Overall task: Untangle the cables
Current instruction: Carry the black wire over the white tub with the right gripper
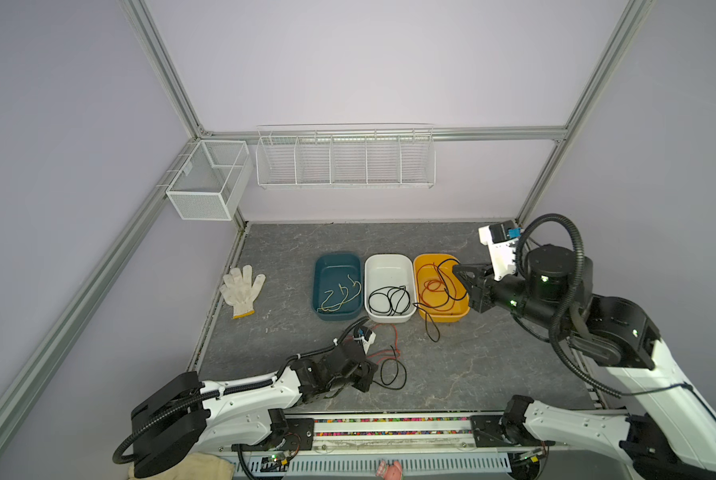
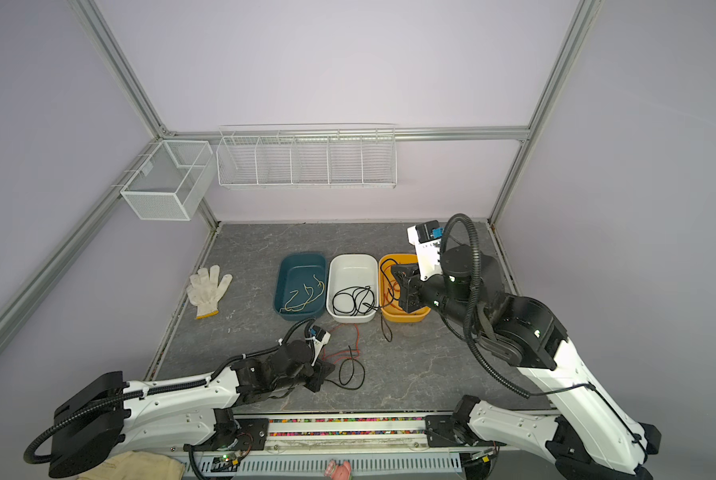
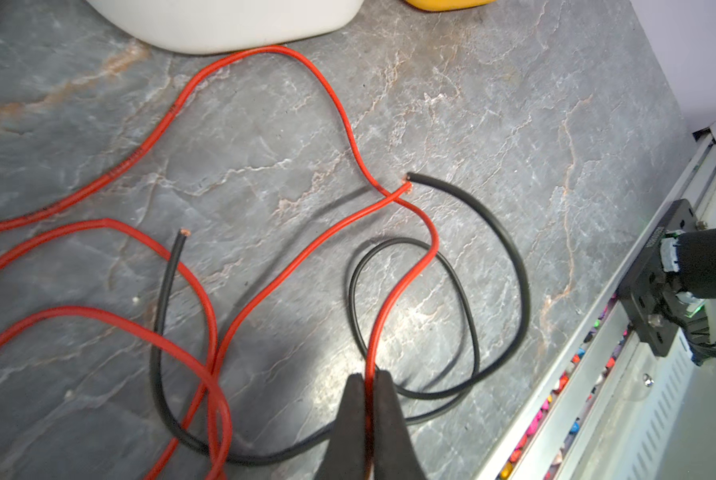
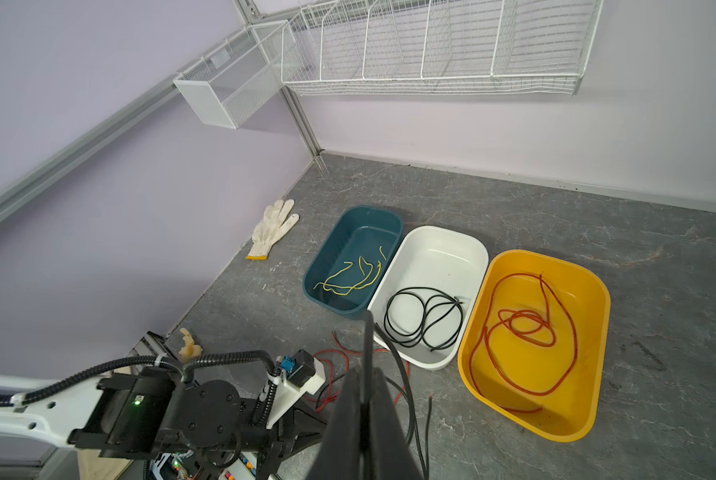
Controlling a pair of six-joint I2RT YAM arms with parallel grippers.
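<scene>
My left gripper (image 1: 372, 375) (image 3: 370, 380) is low over the table's front, shut on a red cable (image 3: 393, 299). That cable lies among other loose red cables (image 1: 383, 353) and a black cable (image 3: 514, 257) looping beside it. My right gripper (image 1: 456, 270) (image 4: 366, 374) hangs above the yellow bin (image 1: 431, 257), shut on a black cable (image 1: 432, 328) that trails over the bin's front rim down to the table. Red cables (image 1: 435, 286) lie in the yellow bin, black cables (image 1: 389, 301) in the white bin (image 1: 389, 257), yellow cables (image 1: 343, 295) in the teal bin (image 1: 337, 259).
A white glove (image 1: 240, 289) lies at the table's left edge. Two white wire baskets (image 1: 343, 158) hang on the back and left walls above the table. The arm bases and a rail (image 1: 389, 428) run along the front edge.
</scene>
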